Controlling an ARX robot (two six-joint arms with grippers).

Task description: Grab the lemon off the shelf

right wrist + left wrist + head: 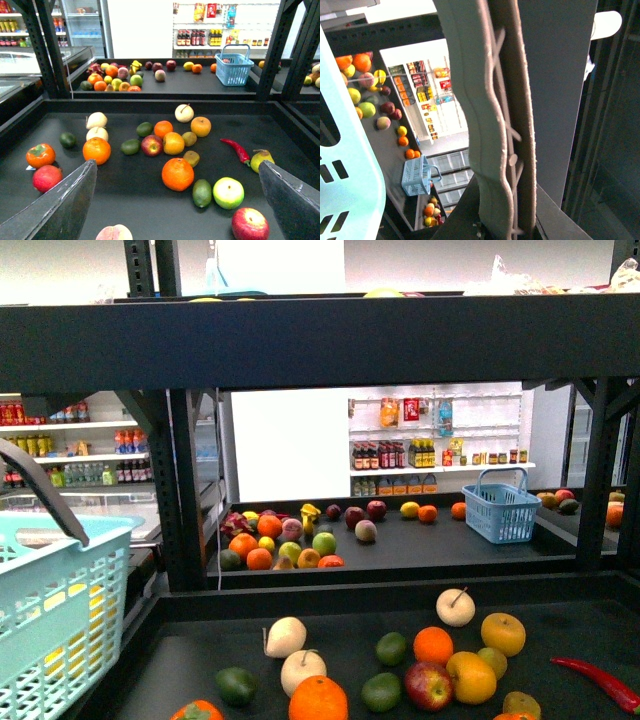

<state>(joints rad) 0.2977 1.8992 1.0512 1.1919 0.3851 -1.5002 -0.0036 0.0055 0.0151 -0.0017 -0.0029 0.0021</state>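
The shelf is a black metal rack with a thick front beam (320,340), posts (47,50) and dark trays (125,195). A yellow oval fruit, likely the lemon (409,509), lies on the far tray beside a small orange; it also shows in the right wrist view (188,65) and the left wrist view (401,131). My right gripper (177,165) is open and empty, hovering over the near tray's fruit, far from the lemon. My left gripper (505,220) is shut on the grey basket handle (490,125) of a teal basket (50,610).
The near tray holds an orange (177,173), apples, limes, yellow-orange stemmed fruits (503,633) and a red chili (237,150). A blue basket (502,508) stands on the far tray to the right of the lemon. White racks of bottles (430,450) stand behind.
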